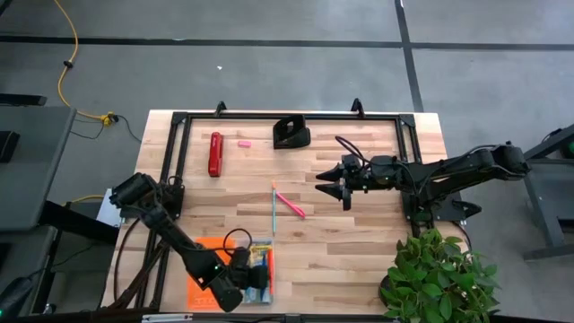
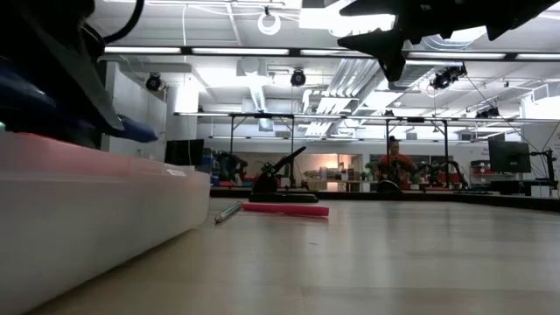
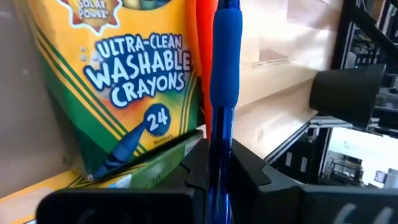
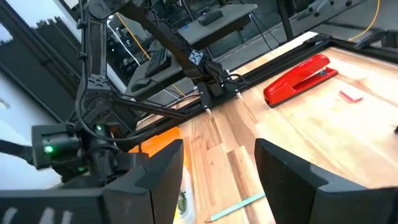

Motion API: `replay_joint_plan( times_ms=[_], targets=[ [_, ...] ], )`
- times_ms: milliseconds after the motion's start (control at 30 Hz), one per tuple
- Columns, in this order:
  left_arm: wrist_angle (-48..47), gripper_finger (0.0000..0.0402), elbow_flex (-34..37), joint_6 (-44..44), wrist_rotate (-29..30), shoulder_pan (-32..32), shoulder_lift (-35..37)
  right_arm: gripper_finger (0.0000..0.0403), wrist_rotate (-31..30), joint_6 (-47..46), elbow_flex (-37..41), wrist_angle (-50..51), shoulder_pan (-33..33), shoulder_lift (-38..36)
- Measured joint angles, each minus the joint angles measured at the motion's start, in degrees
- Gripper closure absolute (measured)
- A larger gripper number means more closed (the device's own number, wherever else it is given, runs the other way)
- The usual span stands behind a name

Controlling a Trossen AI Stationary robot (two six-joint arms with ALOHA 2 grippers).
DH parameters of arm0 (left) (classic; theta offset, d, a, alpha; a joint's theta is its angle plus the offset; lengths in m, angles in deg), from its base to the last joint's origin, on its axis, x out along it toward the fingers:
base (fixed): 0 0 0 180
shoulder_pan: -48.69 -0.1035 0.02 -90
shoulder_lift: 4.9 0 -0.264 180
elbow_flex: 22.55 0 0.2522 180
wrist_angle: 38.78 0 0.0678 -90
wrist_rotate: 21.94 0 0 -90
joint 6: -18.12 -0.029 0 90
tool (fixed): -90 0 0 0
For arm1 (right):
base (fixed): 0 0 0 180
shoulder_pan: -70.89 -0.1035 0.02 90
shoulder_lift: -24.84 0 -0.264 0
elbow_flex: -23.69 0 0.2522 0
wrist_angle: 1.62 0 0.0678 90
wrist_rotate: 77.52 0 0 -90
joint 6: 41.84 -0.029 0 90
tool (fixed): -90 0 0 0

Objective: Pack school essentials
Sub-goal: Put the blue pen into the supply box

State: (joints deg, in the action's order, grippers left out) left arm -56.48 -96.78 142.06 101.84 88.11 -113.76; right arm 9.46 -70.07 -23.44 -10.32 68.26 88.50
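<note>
One crayon box (image 3: 118, 93) sits in the tray (image 2: 87, 219); left gripper (image 3: 217, 168) clamps one blue pen (image 3: 225, 74) beside it. Two pens (image 1: 282, 205) lie mid-table. Right gripper (image 1: 334, 184) hovers, fingers apart.

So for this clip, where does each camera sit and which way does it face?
High view: overhead, straight down on the table; both arms show.
Low view: table height, looking across into the room; the right pincer hangs above.
Left wrist view: faces the crayon box; left pincer shut on a blue pen.
Right wrist view: looks past the open right pincer toward the left arm.
Shared: the red stapler shows in high and right wrist views.
</note>
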Motion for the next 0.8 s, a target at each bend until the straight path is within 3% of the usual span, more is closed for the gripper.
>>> replay_joint_plan(
  times_ms=[300,800],
  targets=[
    [0.3,0.0380,0.0,0.0,-0.6,-0.8,0.0,0.0213,0.0,-0.3,0.0,0.0,0.0,0.0],
    [0.3,0.0319,0.0,0.0,-0.5,-0.8,0.0,0.0213,-0.1,0.2,0.0,0.0,0.0,0.0]
  ],
)
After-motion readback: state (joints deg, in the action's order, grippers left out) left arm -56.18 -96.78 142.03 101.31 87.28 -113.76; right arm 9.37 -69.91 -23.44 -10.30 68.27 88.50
